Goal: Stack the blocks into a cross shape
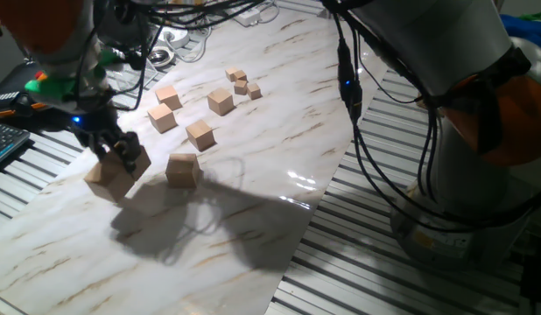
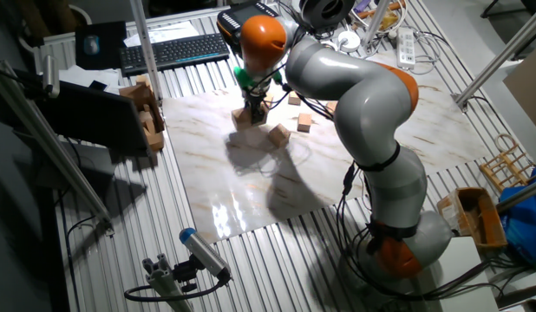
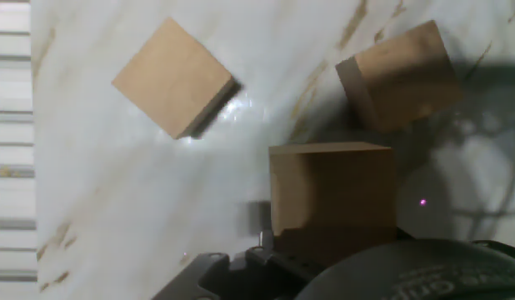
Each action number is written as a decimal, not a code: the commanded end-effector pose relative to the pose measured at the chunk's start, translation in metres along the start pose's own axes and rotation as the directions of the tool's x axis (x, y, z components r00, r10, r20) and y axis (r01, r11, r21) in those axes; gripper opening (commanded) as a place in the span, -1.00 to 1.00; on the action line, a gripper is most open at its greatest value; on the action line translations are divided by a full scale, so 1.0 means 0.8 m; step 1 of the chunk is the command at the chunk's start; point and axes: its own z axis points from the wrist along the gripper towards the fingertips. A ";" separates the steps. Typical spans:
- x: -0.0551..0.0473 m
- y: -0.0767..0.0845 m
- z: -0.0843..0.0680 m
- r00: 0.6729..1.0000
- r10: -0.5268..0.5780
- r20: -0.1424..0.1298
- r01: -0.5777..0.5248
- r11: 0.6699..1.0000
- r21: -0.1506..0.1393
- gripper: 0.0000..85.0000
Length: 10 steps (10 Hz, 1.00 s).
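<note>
The gripper is plainly visible in the first fixed view, closed on a block, though its fingertips are cut off at the bottom of the hand view. A block sits right at the fingers. Several more blocks lie on the table, two of them in the hand view: one far left, another far right.

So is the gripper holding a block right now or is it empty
Holding one. The gripper is shut on a large block, which fills the gap at the fingers in the hand view. That block is lifted off the table.
</note>
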 end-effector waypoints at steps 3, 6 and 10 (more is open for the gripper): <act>-0.018 -0.004 -0.006 1.000 0.004 0.006 -0.004 1.000 0.011 -1.00; -0.034 -0.020 -0.011 1.000 0.016 0.007 -0.016 1.000 0.022 -1.00; -0.055 -0.035 -0.012 0.999 0.047 0.009 -0.047 0.999 0.022 -1.00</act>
